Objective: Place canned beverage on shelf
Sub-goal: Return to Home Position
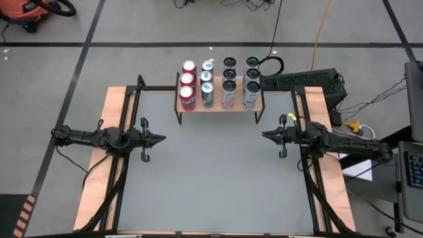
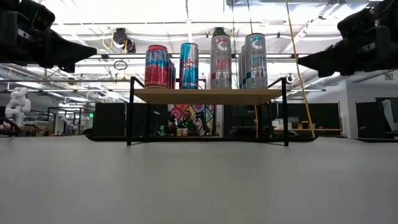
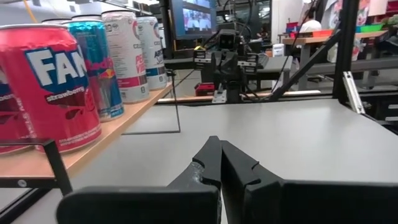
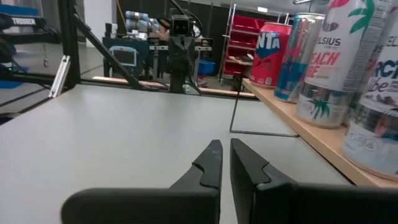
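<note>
The shelf (image 1: 220, 104) is a low rack with a light-brown wooden top on thin black legs at the table's far edge. Several cans stand upright on it in four rows: red cans (image 1: 188, 89), blue cans (image 1: 207, 82), white cans (image 1: 229, 84) and silver cans (image 1: 251, 84). They also show in the low view (image 2: 205, 62). My left gripper (image 1: 162, 138) hovers shut and empty at the table's left. My right gripper (image 1: 264, 135) hovers shut and empty at the table's right. The two point at each other.
The grey table top (image 1: 218, 178) lies bare between the arms and toward the near edge. Black frame rails (image 1: 122, 172) run along the left and right sides. A keyboard (image 1: 301, 80) and cables lie beyond the far right corner.
</note>
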Available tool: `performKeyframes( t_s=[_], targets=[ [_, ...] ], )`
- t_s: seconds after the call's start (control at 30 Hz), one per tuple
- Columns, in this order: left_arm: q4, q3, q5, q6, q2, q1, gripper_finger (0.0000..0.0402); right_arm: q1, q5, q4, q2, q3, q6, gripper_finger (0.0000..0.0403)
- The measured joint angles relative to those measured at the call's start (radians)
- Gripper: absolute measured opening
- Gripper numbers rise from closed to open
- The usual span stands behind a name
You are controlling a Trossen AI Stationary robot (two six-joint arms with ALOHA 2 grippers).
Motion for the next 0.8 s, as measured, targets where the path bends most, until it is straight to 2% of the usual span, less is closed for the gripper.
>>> performKeyframes(
  t_s=[0.17, 0.33, 0.57, 0.8],
  targets=[
    [-0.006, 0.000, 0.029, 0.000, 0.000, 0.035, 0.0000, 0.000, 0.003, -0.112, -0.090, 0.000, -0.014, 0.0000],
    [-0.010, 0.000, 0.060, 0.001, 0.000, 0.070, 0.0000, 0.000, 0.003, -0.121, -0.157, 0.000, 0.035, 0.0000],
    [-0.020, 0.000, 0.113, 0.001, 0.000, 0.122, 0.0000, 0.003, 0.029, -0.130, -0.157, 0.000, 0.113, 0.0000],
    [-0.026, 0.000, 0.142, -0.019, 0.000, 0.147, 0.0000, 0.075, 0.046, -0.135, -0.156, 0.000, 0.147, 0.0000]
  ],
)
